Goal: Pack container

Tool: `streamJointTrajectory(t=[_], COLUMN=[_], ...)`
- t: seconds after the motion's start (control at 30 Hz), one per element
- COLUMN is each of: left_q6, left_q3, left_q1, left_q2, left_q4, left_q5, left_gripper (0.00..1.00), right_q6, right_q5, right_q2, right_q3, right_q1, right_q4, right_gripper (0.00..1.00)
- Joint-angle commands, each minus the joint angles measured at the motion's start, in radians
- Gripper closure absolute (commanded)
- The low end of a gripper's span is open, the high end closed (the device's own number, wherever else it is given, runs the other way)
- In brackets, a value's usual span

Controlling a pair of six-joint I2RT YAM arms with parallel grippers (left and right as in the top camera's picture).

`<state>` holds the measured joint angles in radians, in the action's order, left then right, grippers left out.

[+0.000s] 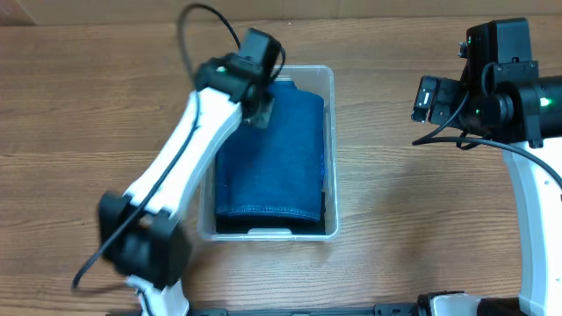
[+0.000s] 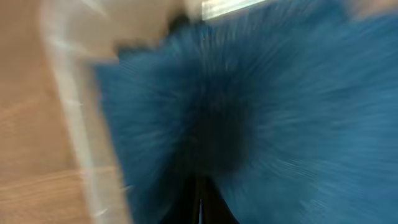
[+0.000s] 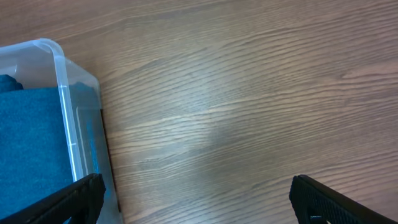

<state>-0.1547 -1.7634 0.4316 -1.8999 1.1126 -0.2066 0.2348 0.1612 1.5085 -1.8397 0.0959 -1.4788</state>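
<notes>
The clear plastic container [image 1: 331,132] stands mid-table and holds a folded blue denim cloth [image 1: 272,162] that fills most of it. My left gripper [image 1: 261,112] is over the cloth's far left corner, above the container; in the blurred left wrist view [image 2: 200,208] its fingers look nearly together, above the blue cloth [image 2: 298,112]. My right gripper [image 1: 423,99] is open and empty above bare table to the right of the container. The right wrist view shows its spread fingers [image 3: 198,199] and the container's corner [image 3: 62,93] with the cloth [image 3: 31,149] at the left.
The wooden table [image 1: 413,219] surrounds the container. The left arm [image 1: 176,184] runs from the front edge up over the container's left side. The right arm's base stands at the front edge [image 1: 536,202], toward the right.
</notes>
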Motion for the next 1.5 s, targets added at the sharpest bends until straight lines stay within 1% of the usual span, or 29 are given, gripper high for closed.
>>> streamJointTrajectory(t=[0.0,0.07,0.13,0.23,0.33,0.4,0.43,0.47,0.53,0.6,0.7,0.77,0.83,0.87,0.9,0.93,0.97,1.0,1.07,1.13,1.17,1.2,1.23,1.27,1.33,1.37,1.4,1.47], left_q6=[-0.032,-0.063,-0.062,-0.063,-0.073,-0.082,-0.093,-0.129,-0.172,-0.189,-0.241,-0.283,-0.293,-0.291,-0.285,-0.256,-0.217,-0.2,-0.2,-0.2,-0.2,-0.202,-0.213,-0.215,-0.276,-0.296,-0.29,-0.151], left_q3=[-0.005,-0.005,-0.005,-0.009,-0.023,-0.023,-0.023,-0.021,-0.016,0.007,0.149,0.3,0.445,0.528,0.573,0.601,0.6,0.558,0.436,0.254,0.211,0.161,0.126,0.126,0.126,0.126,0.127,0.13], left_q1=[-0.042,-0.062,-0.081,-0.1,-0.086,-0.053,-0.035,0.003,0.07,0.129,0.188,0.202,0.2,0.191,0.182,0.17,0.158,0.145,0.145,0.133,0.117,0.084,0.0,-0.077,-0.219,-0.279,-0.365,-0.474], left_q2=[-0.201,-0.309,-0.373,-0.363,-0.22,-0.061,-0.01,0.062,0.127,0.136,0.135,0.135,0.135,0.135,0.135,0.135,0.135,0.137,0.167,0.279,0.316,0.369,0.449,0.497,0.528,0.527,0.513,0.501], left_q4=[0.07,0.12,0.159,0.196,0.227,0.265,0.278,0.309,0.348,0.379,0.372,0.335,0.243,0.174,0.127,0.089,0.078,0.095,0.147,0.168,0.162,0.151,0.119,0.091,0.071,0.072,0.082,0.102], left_q5=[-0.006,0.003,0.017,0.016,0.026,0.112,0.138,0.145,0.145,0.145,0.145,0.145,0.149,0.146,0.145,0.144,0.142,0.109,0.011,-0.067,-0.076,-0.082,-0.082,-0.081,-0.081,-0.08,-0.055,0.141], left_gripper=[0.96,0.96,0.96,0.96,0.96,0.96,0.96,0.96,0.96,0.96,0.96,0.96,0.96,0.92,0.91,0.96,0.96,0.96,0.96,0.96,0.89,0.55,0.0,0.0,0.0,0.0,0.0,0.0], right_q6=[0.001,0.001,0.001,0.001,0.001,0.001,0.001,0.001,0.001,0.001,0.001,0.001,0.001,0.001,0.001,0.001,0.002,0.002,0.002,0.002,0.002,0.001,-0.068,-0.097,-0.111,-0.113,-0.14,-0.14], right_q5=[0.002,-0.006,-0.008,-0.008,-0.008,-0.008,-0.008,-0.008,-0.008,-0.008,-0.008,-0.008,-0.008,-0.008,-0.008,-0.008,-0.008,-0.009,-0.029,-0.031,-0.032,-0.06,-0.167,-0.205,-0.206,-0.205,-0.203,-0.196], right_q2=[-0.01,-0.01,-0.01,-0.01,-0.01,-0.01,-0.01,-0.01,-0.01,-0.01,-0.01,-0.01,-0.01,-0.01,-0.01,-0.01,-0.01,-0.01,-0.01,-0.01,-0.01,-0.01,-0.008,-0.002,0.029,0.045,0.079,0.093], right_q3=[0.0,0.0,0.0,0.0,0.0,0.0,0.0,0.0,0.0,0.0,0.0,0.0,0.0,0.0,0.0,0.0,0.0,0.0,0.0,0.0,0.0,0.0,0.0,0.0,0.0,0.0,0.0,0.001], right_q1=[-0.002,-0.002,-0.002,-0.002,-0.002,-0.002,-0.002,-0.002,-0.002,-0.002,-0.002,-0.002,-0.002,-0.002,-0.002,-0.002,-0.002,-0.002,-0.002,-0.002,-0.002,-0.002,-0.001,0.0,0.0,0.0,0.0,0.0], right_q4=[0.002,0.0,0.0,0.001,0.002,0.003,0.003,0.003,0.003,0.003,0.003,0.003,0.004,0.005,0.005,0.005,0.005,0.004,0.007,0.026,0.043,0.071,0.143,0.204,0.294,0.309,0.302,0.265], right_gripper=[0.0,0.0,0.0,0.0,0.0,0.0,0.0,0.0,0.0,0.0,0.0,0.0,0.0,0.0,0.0,0.0,0.0,0.0,0.0,0.0,0.0,0.0,0.0,0.0,0.0,0.0,0.0,0.0])
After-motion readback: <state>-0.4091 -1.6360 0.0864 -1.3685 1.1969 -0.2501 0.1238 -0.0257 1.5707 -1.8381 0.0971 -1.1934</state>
